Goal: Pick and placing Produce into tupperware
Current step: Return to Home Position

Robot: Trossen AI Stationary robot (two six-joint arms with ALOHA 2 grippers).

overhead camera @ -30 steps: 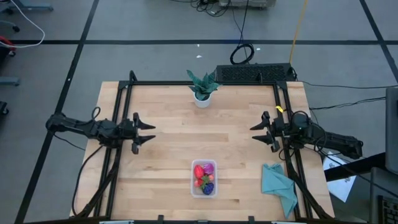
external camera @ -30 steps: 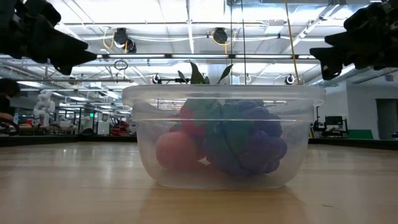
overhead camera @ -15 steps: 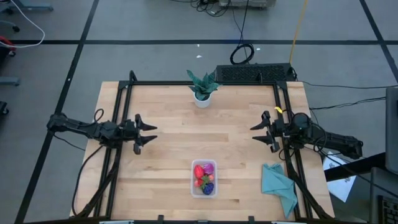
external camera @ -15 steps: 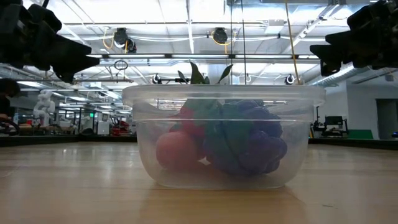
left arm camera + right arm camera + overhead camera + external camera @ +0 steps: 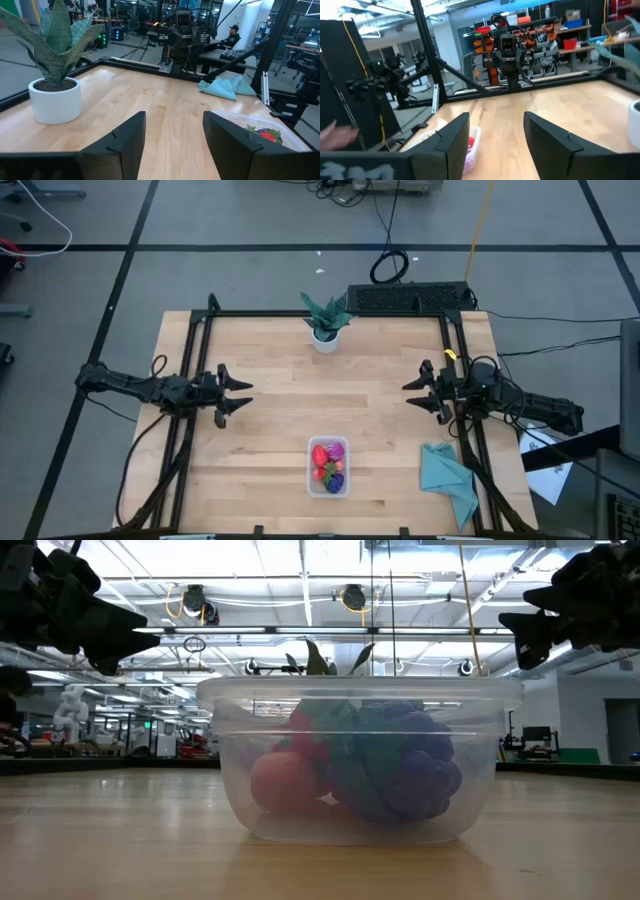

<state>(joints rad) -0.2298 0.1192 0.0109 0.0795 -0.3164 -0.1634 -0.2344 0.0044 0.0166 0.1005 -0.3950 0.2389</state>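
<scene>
The clear tupperware point(image 5: 328, 465) stands on the table near its near edge, close up in the low view point(image 5: 360, 760). Inside lie the toy produce: a red piece, a magenta piece, a red one with green leaves and a dark purple cluster point(image 5: 336, 479). My left gripper point(image 5: 243, 395) hovers open over the table's left side, well apart from the container. My right gripper point(image 5: 410, 394) hovers open over the right side, also apart. The left wrist view shows the container's corner point(image 5: 262, 133); the right wrist view shows it point(image 5: 470, 142) too.
A green potted plant in a white pot point(image 5: 326, 322) stands at the far edge, also in the left wrist view point(image 5: 54, 75). A teal cloth point(image 5: 448, 477) lies at the near right. A person sits in the room behind point(image 5: 232, 35). Bare wood lies between the grippers.
My left gripper has edged a little toward the table's right. My right gripper has dipped slightly. Nothing else has moved.
</scene>
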